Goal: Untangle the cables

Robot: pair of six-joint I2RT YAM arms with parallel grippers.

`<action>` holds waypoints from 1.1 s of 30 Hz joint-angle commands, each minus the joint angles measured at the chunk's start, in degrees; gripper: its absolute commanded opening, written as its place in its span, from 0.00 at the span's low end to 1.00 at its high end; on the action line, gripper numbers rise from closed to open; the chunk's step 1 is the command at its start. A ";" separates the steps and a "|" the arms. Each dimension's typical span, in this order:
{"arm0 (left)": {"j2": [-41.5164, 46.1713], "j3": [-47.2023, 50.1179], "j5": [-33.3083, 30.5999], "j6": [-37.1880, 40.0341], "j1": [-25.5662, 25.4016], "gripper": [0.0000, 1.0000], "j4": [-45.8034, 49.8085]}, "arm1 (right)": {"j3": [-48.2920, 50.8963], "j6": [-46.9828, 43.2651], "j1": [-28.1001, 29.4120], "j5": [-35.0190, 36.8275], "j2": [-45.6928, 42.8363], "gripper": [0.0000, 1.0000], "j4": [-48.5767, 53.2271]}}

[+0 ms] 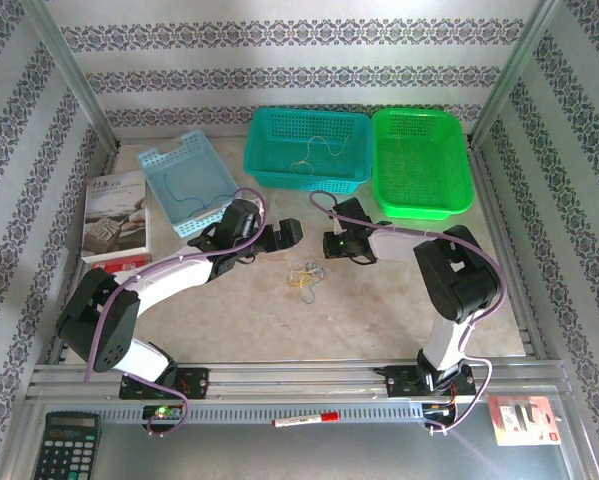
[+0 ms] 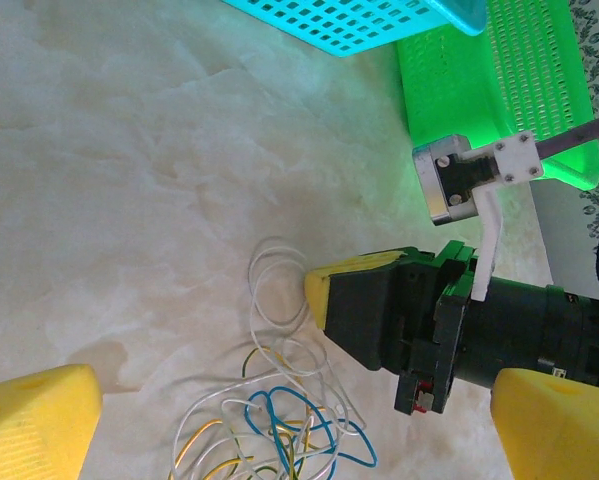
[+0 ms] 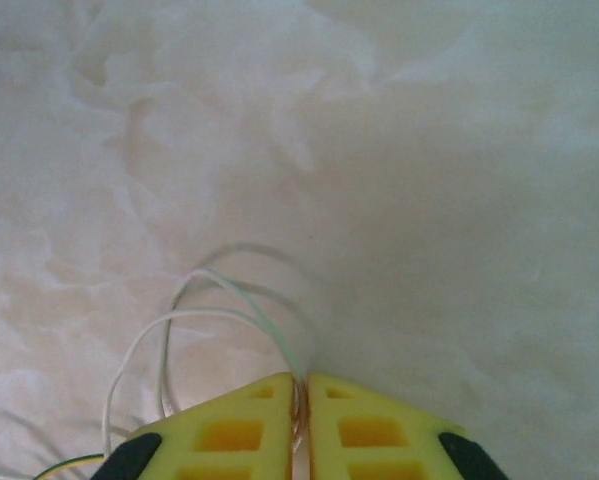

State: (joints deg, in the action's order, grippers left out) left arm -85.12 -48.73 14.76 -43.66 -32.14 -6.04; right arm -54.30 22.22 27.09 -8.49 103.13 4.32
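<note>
Cables (image 1: 304, 275) sit clumped on the surface (image 1: 229, 320) in front of the teal basket (image 1: 309, 125); right claw (image 3: 301, 388) is pinched on a white wire (image 3: 234, 300); left claw (image 1: 284, 237) gapes empty; one strand (image 1: 319, 152) lies in the basket, so most untangling seems left.

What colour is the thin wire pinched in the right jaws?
White; the thin looped wire shows best in the right wrist view.

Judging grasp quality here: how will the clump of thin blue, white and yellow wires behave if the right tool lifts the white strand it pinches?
Probably floppy: the clump of thin wires lies in loose loops. Likely very light, given such fine strands. The white strand in the right tool may drag tangled neighbours along.
</note>
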 commanded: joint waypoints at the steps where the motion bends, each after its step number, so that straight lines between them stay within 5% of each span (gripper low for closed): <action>1: 0.97 0.11 -0.41 -0.55 0.38 1.00 -2.22 | -1.33 -0.07 -0.64 -1.77 0.35 0.02 0.23; 24: 1.01 3.06 2.53 -1.44 0.46 1.00 -9.96 | 7.25 7.90 -2.13 -5.08 -28.89 0.00 -3.83; 33: 0.79 6.71 7.97 -3.92 0.50 0.95 -23.81 | 9.40 10.51 -3.03 -6.28 -34.13 0.00 -4.40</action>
State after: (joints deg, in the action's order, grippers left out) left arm -85.12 -43.38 19.44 -45.91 -32.12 -20.49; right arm -45.69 31.20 24.84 -13.21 70.37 1.37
